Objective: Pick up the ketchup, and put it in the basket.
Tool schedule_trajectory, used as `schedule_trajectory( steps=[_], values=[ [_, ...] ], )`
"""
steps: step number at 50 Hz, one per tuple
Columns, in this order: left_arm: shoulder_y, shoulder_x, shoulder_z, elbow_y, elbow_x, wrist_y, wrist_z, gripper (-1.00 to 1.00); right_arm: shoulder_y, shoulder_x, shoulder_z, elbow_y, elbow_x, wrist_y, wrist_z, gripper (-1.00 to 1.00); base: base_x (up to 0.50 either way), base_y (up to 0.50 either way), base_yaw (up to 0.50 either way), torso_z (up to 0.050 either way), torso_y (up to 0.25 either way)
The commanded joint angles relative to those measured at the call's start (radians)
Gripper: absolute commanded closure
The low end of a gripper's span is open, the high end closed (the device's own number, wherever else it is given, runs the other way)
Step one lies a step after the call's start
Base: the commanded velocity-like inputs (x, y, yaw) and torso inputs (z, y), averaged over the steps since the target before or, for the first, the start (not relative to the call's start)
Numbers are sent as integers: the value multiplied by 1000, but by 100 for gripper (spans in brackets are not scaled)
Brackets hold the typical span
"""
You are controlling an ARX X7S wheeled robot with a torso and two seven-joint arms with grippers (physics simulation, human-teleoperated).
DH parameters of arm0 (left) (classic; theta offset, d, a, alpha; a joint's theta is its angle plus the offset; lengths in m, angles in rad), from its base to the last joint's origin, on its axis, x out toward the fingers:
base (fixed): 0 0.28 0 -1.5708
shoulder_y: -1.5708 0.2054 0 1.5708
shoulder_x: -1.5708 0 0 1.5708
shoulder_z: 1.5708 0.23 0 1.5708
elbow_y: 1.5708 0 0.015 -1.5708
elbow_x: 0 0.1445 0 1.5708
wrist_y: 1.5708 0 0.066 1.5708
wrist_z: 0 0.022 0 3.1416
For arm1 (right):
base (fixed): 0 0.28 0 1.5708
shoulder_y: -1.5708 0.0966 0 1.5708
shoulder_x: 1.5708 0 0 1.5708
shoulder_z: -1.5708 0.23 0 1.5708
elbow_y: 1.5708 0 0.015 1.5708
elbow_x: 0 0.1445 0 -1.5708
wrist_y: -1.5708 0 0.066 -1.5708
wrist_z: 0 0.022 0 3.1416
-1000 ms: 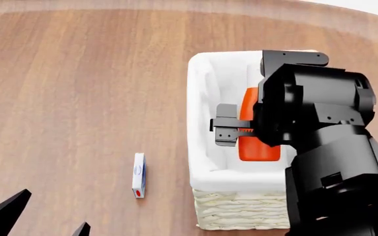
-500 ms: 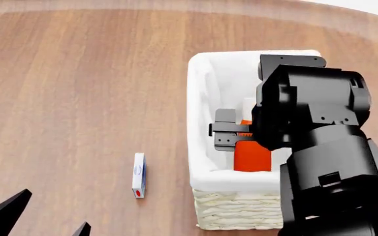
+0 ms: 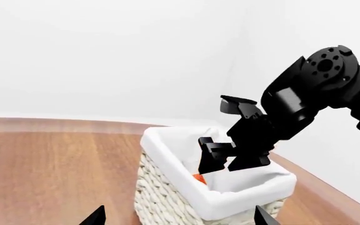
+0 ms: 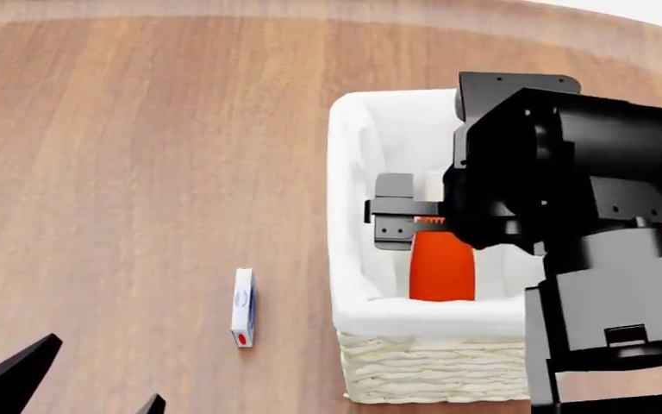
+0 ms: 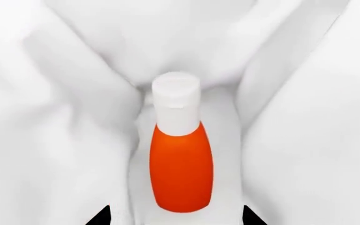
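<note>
The right tool [image 4: 409,226] is hanging over the basket [image 4: 354,172], and its two tips are showing spread wide in the right wrist view, standing clear on either side of the ketchup [image 5: 180,159] and gripping nothing. The ketchup is sitting inside the basket on the white cloth liner [image 5: 61,140], its white cap [image 5: 176,101] pointing away from the wrist camera and its orange-red body filling the channel between the liner folds. From the head view the bottle [image 4: 440,267] is showing just below the tool, near the basket's near wall. The left wrist view is catching the right arm [image 3: 305,93] reaching down into the basket [image 3: 167,192], with a sliver of orange [image 3: 198,178] peeking out. Out on the wooden table [image 4: 135,155], a small white box [image 4: 242,307] is lying to the left of the basket, well apart. The left tool [image 4: 72,384] is resting low at the view's corner, tips apart and empty.
</note>
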Motion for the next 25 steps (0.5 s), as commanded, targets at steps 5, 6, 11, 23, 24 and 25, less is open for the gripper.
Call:
schedule_trajectory(
  steps=[5, 6, 11, 23, 24, 25],
  values=[
    [-2, 0, 8, 7, 2, -2, 0, -100, -44, 64, 145, -270, 106, 187, 195, -100, 0, 0, 0, 0, 0],
    [-2, 1, 8, 6, 3, -2, 1, -100, -47, 66, 154, -280, 111, 191, 204, -100, 0, 0, 0, 0, 0],
    [-4, 0, 12, 14, -1, -9, -5, -100, -90, 83, 222, -426, 201, 271, 322, -100, 0, 0, 0, 0, 0],
    [-9, 2, 18, 17, 3, -12, -7, -100, -167, 186, 189, -712, 555, 246, 610, -100, 0, 0, 0, 0, 0],
    [-11, 2, 19, 19, 2, -14, -8, -100, -179, 217, 127, -796, 510, 228, 604, -100, 0, 0, 0, 0, 0],
    [-11, 2, 19, 18, 2, -13, -7, -100, -192, 225, 126, -826, 510, 212, 600, -100, 0, 0, 0, 0, 0]
  ],
)
